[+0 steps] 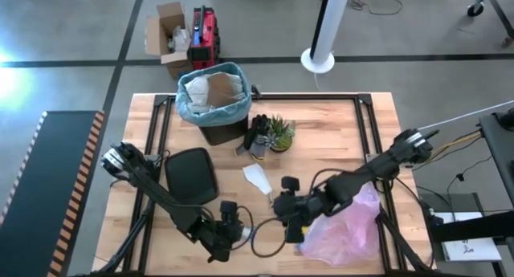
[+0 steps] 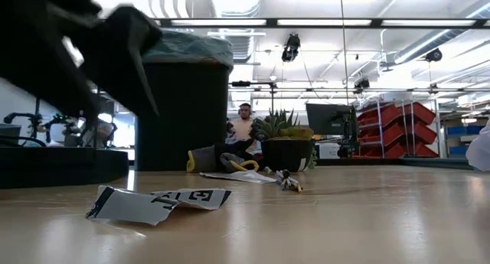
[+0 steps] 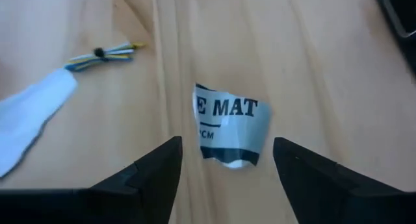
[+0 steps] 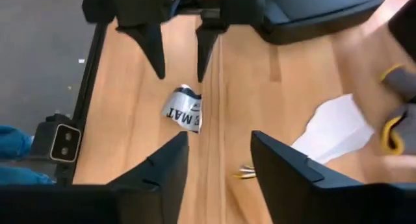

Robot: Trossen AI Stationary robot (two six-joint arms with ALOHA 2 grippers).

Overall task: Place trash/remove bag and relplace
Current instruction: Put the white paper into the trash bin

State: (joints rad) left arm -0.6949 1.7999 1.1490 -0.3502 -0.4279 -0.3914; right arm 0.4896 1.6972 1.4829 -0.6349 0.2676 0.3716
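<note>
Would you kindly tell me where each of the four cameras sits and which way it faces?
High view: above the table, looking straight down on the bin, pink bag and both arms.
Low view: at table-top height, looking level past the printed scrap into the room; a blurred dark arm part fills the upper left.
Left wrist view: on the left arm, looking down past its open jaws at the scrap.
Right wrist view: on the right arm, facing the left gripper across the same scrap.
Shared: both wrist views show the scrap and white paper.
</note>
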